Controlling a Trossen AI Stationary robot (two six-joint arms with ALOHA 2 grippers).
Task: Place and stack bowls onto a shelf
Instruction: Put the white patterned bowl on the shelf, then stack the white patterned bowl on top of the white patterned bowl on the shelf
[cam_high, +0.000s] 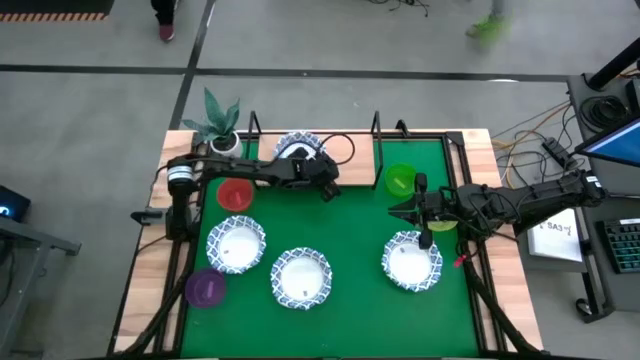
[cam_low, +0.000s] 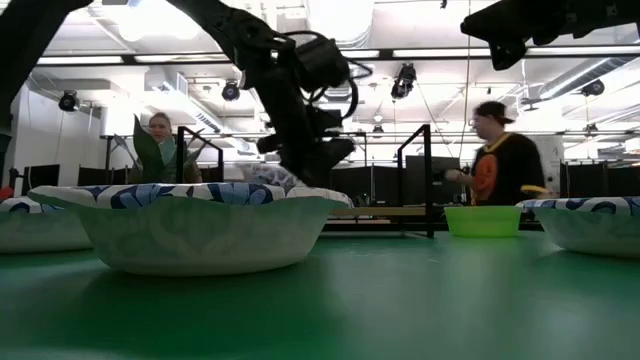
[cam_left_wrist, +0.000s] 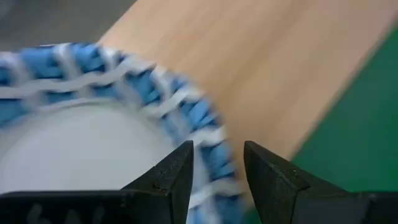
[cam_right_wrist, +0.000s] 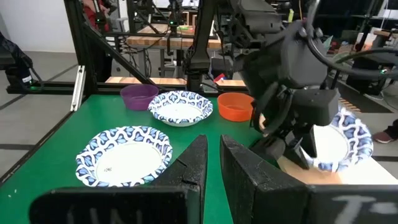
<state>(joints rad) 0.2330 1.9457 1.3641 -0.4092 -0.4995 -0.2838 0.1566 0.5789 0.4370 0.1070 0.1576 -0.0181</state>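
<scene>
My left gripper (cam_high: 308, 163) reaches over the shelf (cam_high: 360, 150) at the mat's far edge and is shut on a blue-patterned white bowl (cam_high: 296, 147). My right gripper (cam_high: 398, 210) hovers shut and empty over the mat's right half, near the green bowl (cam_high: 400, 180); a yellow-green bowl (cam_high: 441, 226) shows under its arm. Three more patterned bowls (cam_high: 237, 245) (cam_high: 302, 277) (cam_high: 411, 260) sit upright on the green mat. The red bowl (cam_high: 235, 194) rests near the left arm, and the purple bowl (cam_high: 207, 288) sits at the mat's near left. My left gripper holds the patterned bowl by its rim (cam_left_wrist: 214, 158), one finger (cam_left_wrist: 177, 174) inside the bowl and one (cam_left_wrist: 264, 171) outside. The fingers come down from above at the bowl's near side (cam_right_wrist: 305, 155). The bowl sits tilted over the shelf's wood board (cam_left_wrist: 280, 62); whether it touches, I cannot tell.
A small potted plant (cam_high: 222, 128) stands at the table's far left corner, beside the shelf's black upright posts (cam_high: 252, 125) (cam_high: 378, 125). Free mat lies between the shelf and the near row of bowls. People stand in the room beyond the table (cam_low: 500, 160).
</scene>
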